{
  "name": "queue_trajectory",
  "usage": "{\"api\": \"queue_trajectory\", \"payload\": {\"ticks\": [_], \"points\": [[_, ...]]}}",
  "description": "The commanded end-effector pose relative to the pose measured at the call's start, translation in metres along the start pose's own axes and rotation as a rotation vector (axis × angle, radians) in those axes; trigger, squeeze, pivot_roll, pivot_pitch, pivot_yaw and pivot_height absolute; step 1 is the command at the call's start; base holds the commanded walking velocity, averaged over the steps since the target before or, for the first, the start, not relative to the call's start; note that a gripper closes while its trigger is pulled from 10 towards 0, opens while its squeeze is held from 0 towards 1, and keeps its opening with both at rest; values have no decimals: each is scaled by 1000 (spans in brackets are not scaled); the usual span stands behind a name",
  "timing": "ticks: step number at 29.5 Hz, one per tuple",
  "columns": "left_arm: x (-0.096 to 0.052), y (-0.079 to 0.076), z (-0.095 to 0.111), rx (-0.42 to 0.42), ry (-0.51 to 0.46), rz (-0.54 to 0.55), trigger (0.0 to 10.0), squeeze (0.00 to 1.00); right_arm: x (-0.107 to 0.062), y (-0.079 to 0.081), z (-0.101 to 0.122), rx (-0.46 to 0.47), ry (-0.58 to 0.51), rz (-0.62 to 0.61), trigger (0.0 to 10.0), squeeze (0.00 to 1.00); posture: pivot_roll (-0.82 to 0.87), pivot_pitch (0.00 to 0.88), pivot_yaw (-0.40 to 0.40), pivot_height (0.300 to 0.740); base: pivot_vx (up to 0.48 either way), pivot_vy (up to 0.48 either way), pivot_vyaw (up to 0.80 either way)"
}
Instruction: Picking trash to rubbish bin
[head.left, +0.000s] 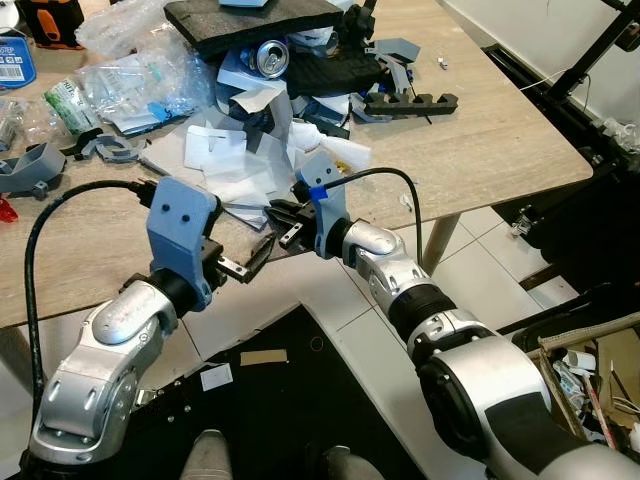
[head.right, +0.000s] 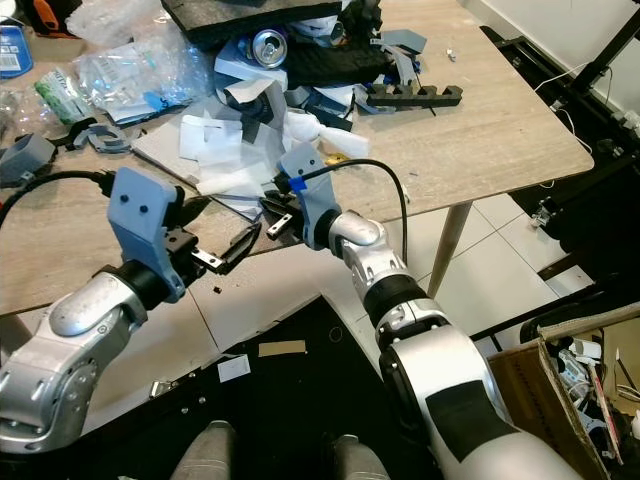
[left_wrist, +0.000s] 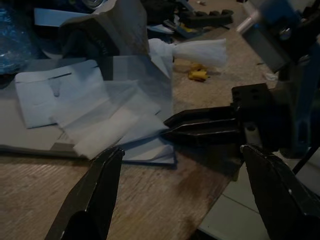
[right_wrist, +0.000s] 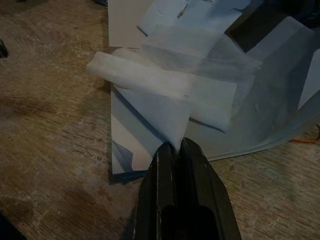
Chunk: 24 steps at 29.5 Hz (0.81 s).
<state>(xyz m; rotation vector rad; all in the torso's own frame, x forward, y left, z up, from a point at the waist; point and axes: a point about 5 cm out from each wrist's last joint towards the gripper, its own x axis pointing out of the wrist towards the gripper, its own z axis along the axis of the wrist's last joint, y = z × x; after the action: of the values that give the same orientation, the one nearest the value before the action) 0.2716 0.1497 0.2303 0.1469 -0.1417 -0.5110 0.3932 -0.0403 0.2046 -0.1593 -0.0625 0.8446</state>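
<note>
1. The left gripper (head.left: 248, 262) hovers at the near edge of the wooden table (head.left: 500, 140), at about 9 o'clock from the right gripper (head.left: 285, 222); its two black fingers (left_wrist: 95, 195) stand wide apart and hold nothing; my advice is to keep it where it is, open and out of the way, so it does not snag the sheet when the other arm lifts.

2. The right gripper lies low over the table edge, its fingers pressed together on the near corner of a sheet of thin white paper (right_wrist: 165, 90); the pinch looks narrow, so I judge a slow, straight lift best; a jerk could tear the corner or slide the sheet free.

3. The paper is translucent, creased and partly curled, lying on a flat grey-white card (right_wrist: 125, 150) at the front of the trash pile (head.left: 250, 110), roughly 10 to 11 o'clock from the pinching fingers; it looks light and limp, likely to flutter.

4. A cardboard box (head.right: 560, 400) with scraps stands on the floor at about 4 o'clock from the right arm; whether it is the rubbish bin I cannot tell.
</note>
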Motion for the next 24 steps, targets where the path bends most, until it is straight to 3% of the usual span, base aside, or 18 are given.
{"api": "queue_trajectory", "payload": {"ticks": [1,2,5,10,16,21,24], "points": [[-3,1,-5,25,48,-37,10000,0,-9,-9,-14,135,42,-42,0,0,295,311,-131,740,0,0,0],[-3,1,-5,25,48,-37,10000,0,-9,-9,-14,135,42,-42,0,0,295,311,-131,740,0,0,0],[-8,3,-7,48,81,-76,10000,0,-9,-22,10,270,-75,-52,0,0,291,309,-131,740,0,0,0],[-10,1,-8,38,89,-105,10000,0,-15,-38,49,463,-263,64,0,0,289,306,-133,740,0,0,0],[-8,-4,-9,30,88,-131,10000,0,-27,-48,70,543,-319,210,0,0,281,303,-132,740,0,0,0],[-8,-4,-9,29,88,-135,10000,0,-30,-50,72,557,-328,234,0,0,276,299,-132,740,0,0,0],[-5,-5,-9,28,84,-141,10000,0,-41,-55,81,632,-385,325,0,0,274,293,-129,740,0,0,0]]}}
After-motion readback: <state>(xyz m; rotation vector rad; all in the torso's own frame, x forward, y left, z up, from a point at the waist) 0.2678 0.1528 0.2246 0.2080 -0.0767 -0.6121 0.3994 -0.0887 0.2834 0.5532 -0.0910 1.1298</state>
